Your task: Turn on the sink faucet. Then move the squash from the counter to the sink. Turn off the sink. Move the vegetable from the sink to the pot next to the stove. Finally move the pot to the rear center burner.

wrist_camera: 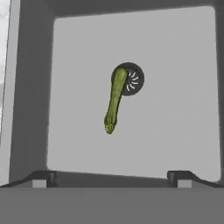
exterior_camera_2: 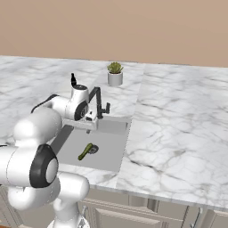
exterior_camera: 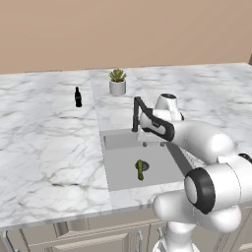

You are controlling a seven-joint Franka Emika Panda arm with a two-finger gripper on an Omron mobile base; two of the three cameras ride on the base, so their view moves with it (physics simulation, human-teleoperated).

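Left base view. Beige wall behind a white marble counter (exterior_camera: pixel 49 147), the grey sink (exterior_camera: pixel 118 177) sunk into it near the front edge. Squash (exterior_camera: pixel 140 170) lying on the basin floor, one end over the drain (exterior_camera: pixel 144 166). Black sink faucet (exterior_camera: pixel 138 110) at the sink's rear edge, partly behind the arm. Small black bottle (exterior_camera: pixel 78 97) and potted plant (exterior_camera: pixel 117 81) toward the counter's rear. No water stream can be made out.

Right base view. Same counter and basin; the white hand hangs above the sink's rear edge, close beside the faucet. Gripper (exterior_camera_2: pixel 87 124) pointing down, its fingers too small here to judge. Squash on the sink floor at mid-basin.

Hand view. Sink floor seen from above; squash touching the drain, narrow end toward the fingertips (wrist_camera: pixel 43 178), which stand spread wide with nothing between them.

Risk, as judged: the hand sits near the faucet, so a careless swing toward the lever could knock the spout. A slim, round squash may roll or slip from the pads if gripped off-centre or lengthwise. The basin walls leave little room for a tilted descent.
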